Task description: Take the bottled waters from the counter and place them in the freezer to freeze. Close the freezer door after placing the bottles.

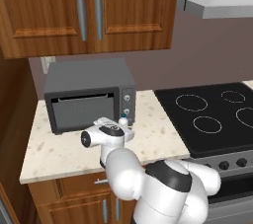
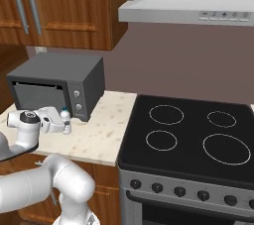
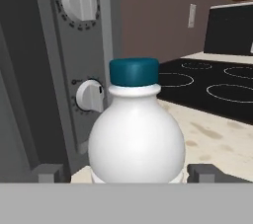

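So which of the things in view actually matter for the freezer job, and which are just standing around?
Job:
- bottled water, upright on the counter by the toaster oven, standing between the gripper and its open jaws, not yet gripped

Bystanders:
- toaster oven
- stovetop
- range hood
- upper cabinets

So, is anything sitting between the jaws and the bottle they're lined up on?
Nothing visible. In the hand view the water bottle stands upright straight ahead, with one dark fingertip on each side of its base. The toaster oven stands beside it, not in the path.
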Available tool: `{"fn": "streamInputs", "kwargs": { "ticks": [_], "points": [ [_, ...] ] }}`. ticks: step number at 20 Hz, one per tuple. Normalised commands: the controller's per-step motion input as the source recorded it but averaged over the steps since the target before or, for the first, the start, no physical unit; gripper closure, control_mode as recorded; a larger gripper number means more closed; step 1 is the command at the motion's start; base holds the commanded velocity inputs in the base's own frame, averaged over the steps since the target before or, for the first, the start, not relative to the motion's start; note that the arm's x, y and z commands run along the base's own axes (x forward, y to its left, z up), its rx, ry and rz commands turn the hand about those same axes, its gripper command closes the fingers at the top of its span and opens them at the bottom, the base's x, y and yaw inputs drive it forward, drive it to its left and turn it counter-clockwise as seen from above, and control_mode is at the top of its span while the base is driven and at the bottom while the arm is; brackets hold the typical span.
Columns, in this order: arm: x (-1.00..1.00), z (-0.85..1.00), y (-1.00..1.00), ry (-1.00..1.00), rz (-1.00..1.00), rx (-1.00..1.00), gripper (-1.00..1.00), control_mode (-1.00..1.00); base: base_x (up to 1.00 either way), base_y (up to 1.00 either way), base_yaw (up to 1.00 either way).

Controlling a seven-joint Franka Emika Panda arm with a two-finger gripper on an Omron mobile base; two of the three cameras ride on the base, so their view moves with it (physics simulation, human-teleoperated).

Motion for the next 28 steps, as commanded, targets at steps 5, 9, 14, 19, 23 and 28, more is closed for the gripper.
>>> {"fn": "streamInputs", "kwargs": {
  "ticks": [5,9,14,19,23,28],
  "points": [
    [0.00,0.00,0.00,0.00,0.00,0.00,1.00,-1.00,0.00,0.00,0.00],
    [0.00,0.00,0.00,0.00,0.00,0.00,1.00,-1.00,0.00,0.00,0.00],
    [-0.12,0.17,0.03,0.05,0.00,0.00,1.00,-1.00,0.00,0.00,0.00],
    [-0.79,0.95,0.00,0.03,0.01,0.01,1.00,-1.00,0.00,0.00,0.00],
    [-1.00,1.00,-0.07,0.05,0.01,0.09,1.00,-1.00,0.00,0.00,0.00],
    [-0.96,1.00,-0.21,0.09,0.03,0.15,1.00,-1.00,0.00,0.00,0.00]
  ]
}}
